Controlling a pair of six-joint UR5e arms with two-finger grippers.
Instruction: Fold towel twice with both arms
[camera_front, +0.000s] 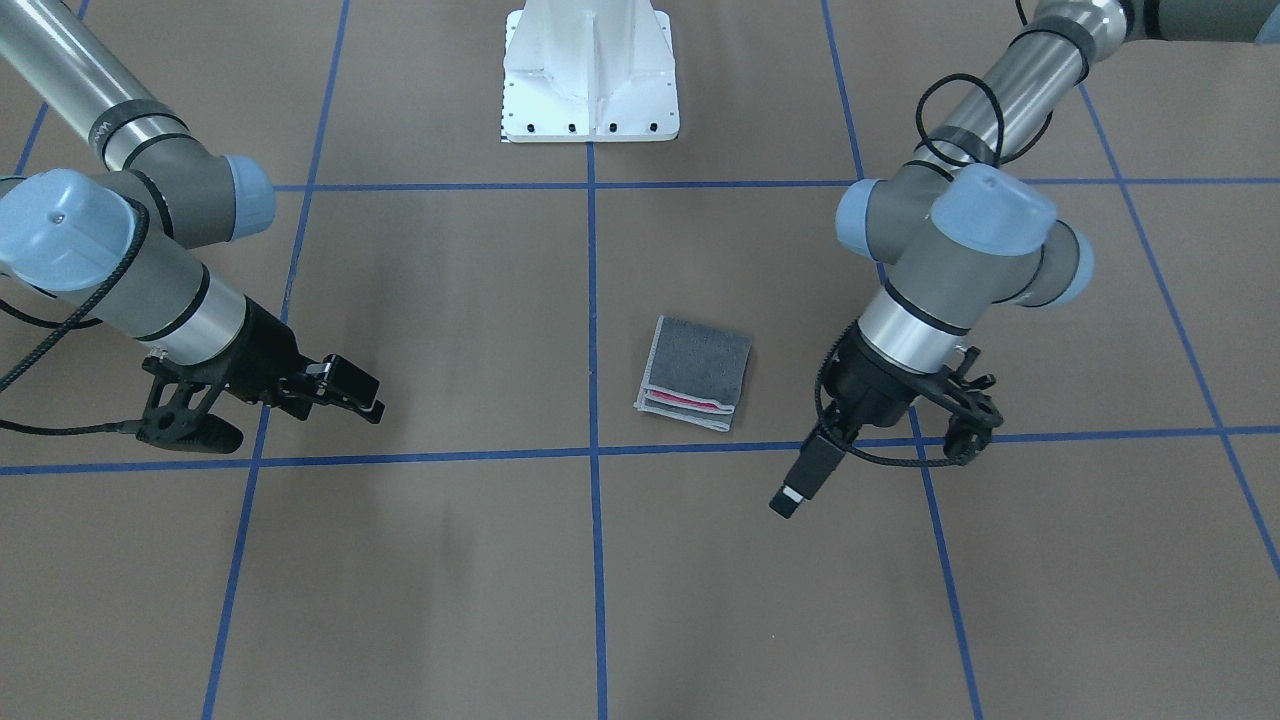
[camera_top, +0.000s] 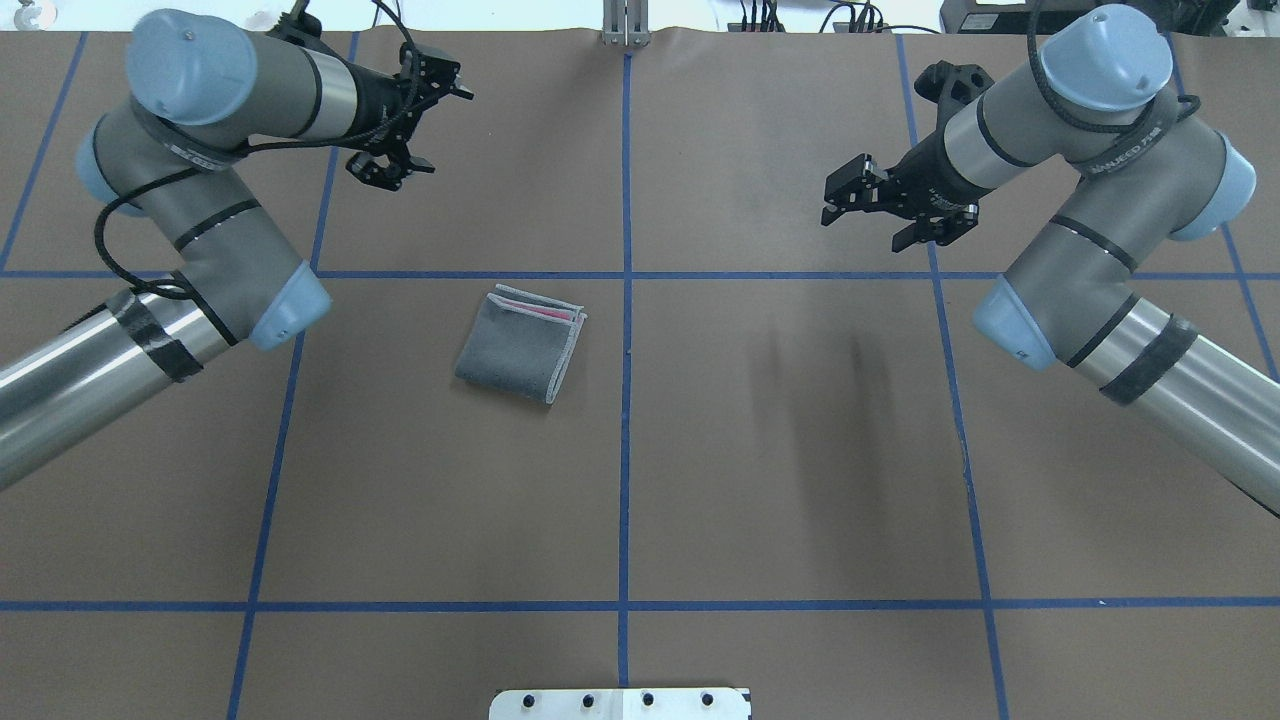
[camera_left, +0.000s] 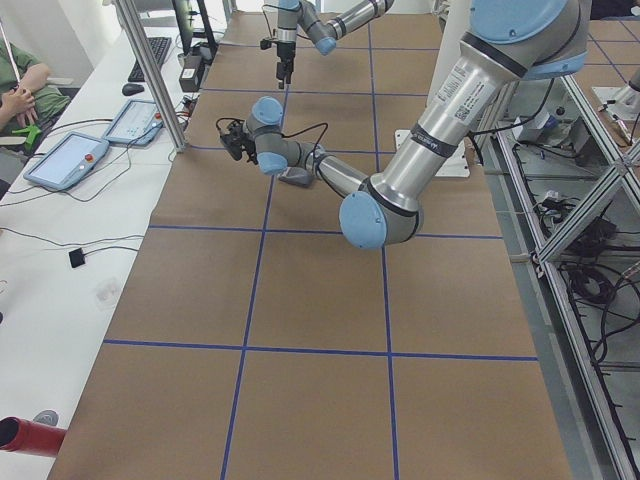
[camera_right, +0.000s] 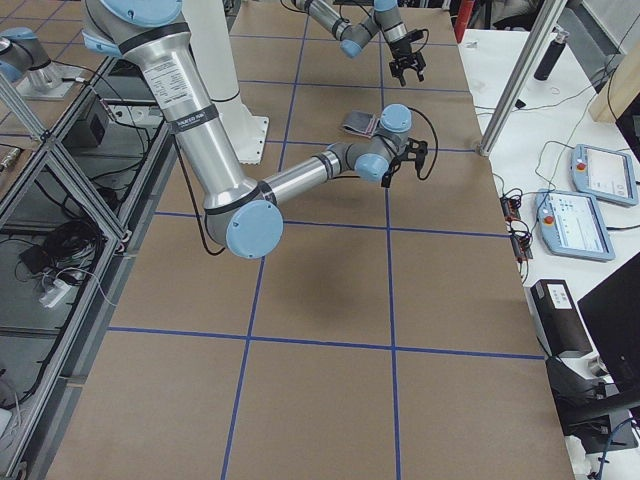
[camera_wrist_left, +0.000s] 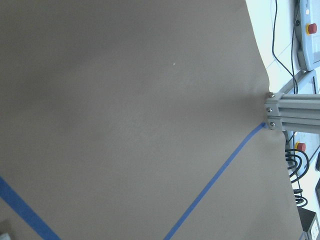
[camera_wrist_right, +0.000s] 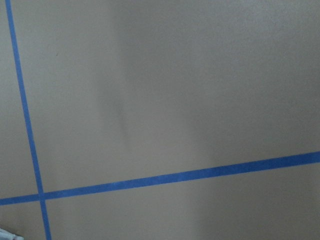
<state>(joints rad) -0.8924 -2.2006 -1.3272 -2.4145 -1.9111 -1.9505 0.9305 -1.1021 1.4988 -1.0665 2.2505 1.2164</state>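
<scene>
The towel (camera_front: 695, 372) lies folded into a small square on the brown table, dark grey face up, with pink showing between the layers at one hemmed edge. It also shows in the overhead view (camera_top: 520, 342). My left gripper (camera_front: 792, 497) hangs open and empty above the table, to the side of the towel and apart from it; the overhead view shows it too (camera_top: 445, 100). My right gripper (camera_front: 372, 400) is open and empty, far off on the towel's other side (camera_top: 838, 197). Neither wrist view shows any fingers.
The white bolted pedestal (camera_front: 590, 75) stands at the robot's side of the table. Blue tape lines (camera_front: 592, 450) cross the brown paper. An aluminium post (camera_wrist_left: 295, 112) stands at the far table edge, with control pendants (camera_right: 585, 205) on the bench beyond.
</scene>
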